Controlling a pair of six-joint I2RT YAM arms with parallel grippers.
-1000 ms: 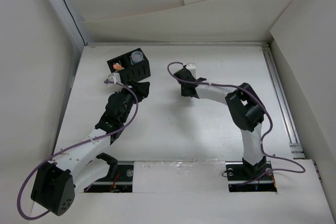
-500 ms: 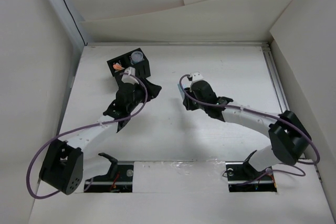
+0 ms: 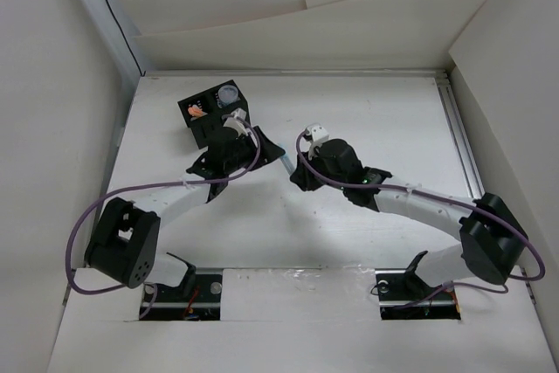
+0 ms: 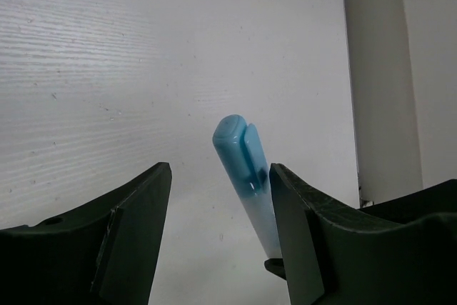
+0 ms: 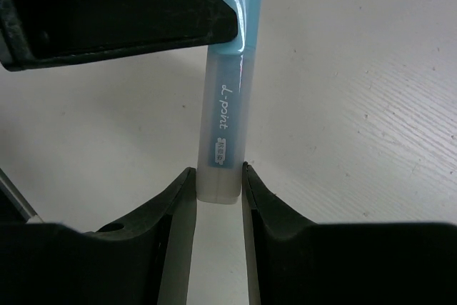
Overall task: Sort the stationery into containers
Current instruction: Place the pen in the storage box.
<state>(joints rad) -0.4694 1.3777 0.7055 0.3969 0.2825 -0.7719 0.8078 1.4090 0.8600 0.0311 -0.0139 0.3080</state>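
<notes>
Blue marker [image 5: 225, 83]: held up off the desk [image 3: 367, 111] over its middle, a little left of centre, between the two arms; blue cap at one end, clear barrel with print at the other.
Right gripper [image 5: 216, 173]: jaws clamped on the clear bottom end of the blue marker, one on each side of the barrel; the capped end sticks straight out past them.
Left gripper [image 4: 218, 169]: jaws apart, with the marker's cap standing in the gap. The cap sits right beside one jaw, touching or nearly so, I cannot tell which; the other jaw is well clear of it.
The two grippers: meet tip to tip at the marker in the top view.
Organizer box [image 3: 214, 104]: on the desk near the far left corner, behind the left gripper.
In the box: a white cylinder [image 3: 229, 93] in a right-hand compartment, an orange stick [image 3: 196, 109] in a left-hand one.
</notes>
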